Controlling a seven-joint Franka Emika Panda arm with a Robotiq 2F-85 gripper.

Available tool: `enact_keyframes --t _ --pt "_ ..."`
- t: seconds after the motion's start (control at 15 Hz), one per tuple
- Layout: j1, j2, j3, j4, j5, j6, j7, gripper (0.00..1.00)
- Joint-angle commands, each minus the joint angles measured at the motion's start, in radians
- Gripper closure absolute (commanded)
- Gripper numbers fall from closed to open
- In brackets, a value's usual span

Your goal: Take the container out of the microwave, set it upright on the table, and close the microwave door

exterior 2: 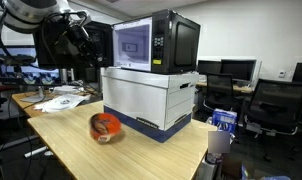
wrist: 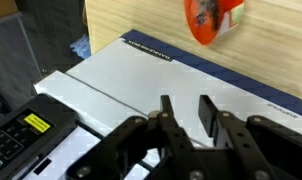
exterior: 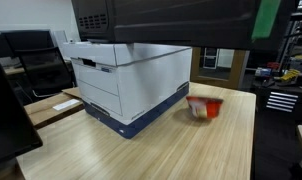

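Gripper (wrist: pixel 185 104): in the wrist view I see it above the white face of the file box (wrist: pixel 141 80). Its two dark fingers (wrist: pixel 205 112) are spread apart, with bare box showing in the gap, and they pinch nothing.
Container (exterior: pixel 203 107): the red bowl lies on the table, just beside a blue-edged lower corner of the box and well apart from the gripper. In both exterior views it looks tipped rather than upright (exterior 2: pixel 106 127).
Microwave (exterior 2: pixel 156 42): the black appliance stands on top of the file box.
Microwave door (exterior 2: pixel 133 45): I read it as swung open from the appliance's front, with the white interior showing.
Table (exterior: pixel 141 150): light wood grain. The box sits toward the middle, and the container lies between the box and a table edge.
Arm (exterior 2: pixel 36 10): it enters at the upper corner of an exterior view, beside the microwave.
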Motion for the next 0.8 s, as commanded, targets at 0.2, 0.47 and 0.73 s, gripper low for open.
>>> enact_keyframes --t 0.2,0.47,0.73 --pt "0.068 0.046 -0.062 0.091 0.035 -0.172 0.151 0.13" --pt "0.113 0.092 -0.118 0.168 0.142 -0.316 0.235 0.0" --pt "0.124 0.096 -0.156 0.22 0.216 -0.398 0.29 0.0"
